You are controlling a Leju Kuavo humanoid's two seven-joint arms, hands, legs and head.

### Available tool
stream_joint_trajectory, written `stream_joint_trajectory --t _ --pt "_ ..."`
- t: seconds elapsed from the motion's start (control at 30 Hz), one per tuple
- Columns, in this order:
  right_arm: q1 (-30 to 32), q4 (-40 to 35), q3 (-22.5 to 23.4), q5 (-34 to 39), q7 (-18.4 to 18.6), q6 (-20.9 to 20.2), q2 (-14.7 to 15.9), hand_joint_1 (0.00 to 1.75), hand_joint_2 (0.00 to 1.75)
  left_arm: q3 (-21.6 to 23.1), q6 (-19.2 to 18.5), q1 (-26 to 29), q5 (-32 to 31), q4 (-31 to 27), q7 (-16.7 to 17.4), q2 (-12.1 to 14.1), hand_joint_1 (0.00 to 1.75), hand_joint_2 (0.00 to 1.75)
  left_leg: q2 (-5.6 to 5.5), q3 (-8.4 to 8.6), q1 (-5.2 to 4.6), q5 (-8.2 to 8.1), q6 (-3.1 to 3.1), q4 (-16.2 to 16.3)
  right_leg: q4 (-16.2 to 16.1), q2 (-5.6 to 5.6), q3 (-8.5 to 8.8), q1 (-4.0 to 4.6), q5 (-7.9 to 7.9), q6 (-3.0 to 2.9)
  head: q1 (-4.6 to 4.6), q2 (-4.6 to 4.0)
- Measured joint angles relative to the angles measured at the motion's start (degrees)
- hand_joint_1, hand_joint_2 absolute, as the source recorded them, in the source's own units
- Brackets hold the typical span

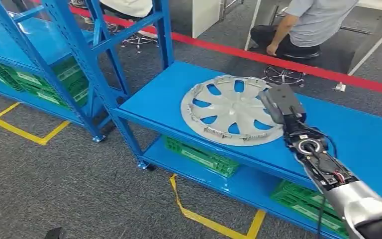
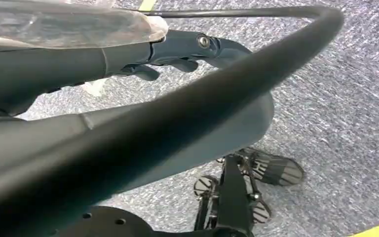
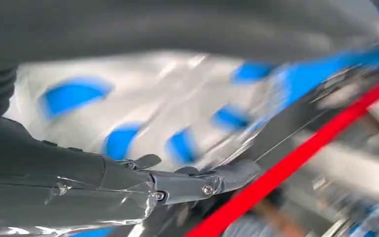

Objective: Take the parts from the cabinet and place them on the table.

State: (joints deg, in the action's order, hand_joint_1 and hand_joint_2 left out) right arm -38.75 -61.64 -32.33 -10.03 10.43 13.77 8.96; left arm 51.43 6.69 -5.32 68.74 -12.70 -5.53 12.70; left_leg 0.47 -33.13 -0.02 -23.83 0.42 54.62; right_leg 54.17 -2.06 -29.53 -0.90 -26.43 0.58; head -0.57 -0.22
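Note:
A silver wheel cover with blue showing through its openings lies flat on the blue shelf top. My right hand hovers over the cover's right rim, its back turned to the head camera. In the right wrist view the wheel cover is blurred beyond the thumb, which stands apart from the rest of the hand with nothing in between. My left hand hangs at my side above the grey carpet, fingers loosely apart and holding nothing.
Green crates sit on the lower shelf, with more in the blue rack at the left. Yellow tape marks the carpet in front. A red line runs behind the shelf. A person sits beyond it.

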Motion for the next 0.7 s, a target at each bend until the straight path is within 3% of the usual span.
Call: stream_joint_trajectory --t 0.13,0.27,0.43,0.7 --pt "-0.1 0.2 0.0 -10.2 6.5 -0.8 2.6 0.0 1.75 0.0 -0.3 0.0 -0.2 0.0 0.0 0.0 0.0 0.0 -0.01 0.01 -0.03 -0.03 0.04 0.0 0.0 -0.03 0.02 -0.04 -0.03 0.25 0.04 0.0" --pt "0.1 0.6 0.0 -22.9 11.2 -6.5 5.0 0.0 1.75 0.0 -0.6 0.0 -0.5 0.0 -0.2 0.0 0.0 0.0 0.0 0.06 0.0 -0.04 0.03 0.0 0.0 -0.02 0.02 -0.02 -0.08 0.41 0.15 0.0" --pt "1.2 1.4 0.0 -27.0 11.1 -11.0 6.6 0.0 1.75 0.0 -1.1 0.0 -0.9 0.0 -0.3 0.0 0.0 0.0 0.01 0.15 0.08 0.01 -0.02 -0.1 0.0 -0.02 0.04 0.11 -0.08 0.41 0.28 0.0" --pt "1.3 2.2 -0.2 -28.0 10.4 -11.9 7.2 0.0 1.75 0.0 -1.2 0.0 -0.9 0.0 -0.4 0.0 0.0 0.0 0.01 0.16 0.25 0.06 -0.09 -0.2 0.0 -0.02 0.06 0.26 -0.08 0.4 0.42 0.0"
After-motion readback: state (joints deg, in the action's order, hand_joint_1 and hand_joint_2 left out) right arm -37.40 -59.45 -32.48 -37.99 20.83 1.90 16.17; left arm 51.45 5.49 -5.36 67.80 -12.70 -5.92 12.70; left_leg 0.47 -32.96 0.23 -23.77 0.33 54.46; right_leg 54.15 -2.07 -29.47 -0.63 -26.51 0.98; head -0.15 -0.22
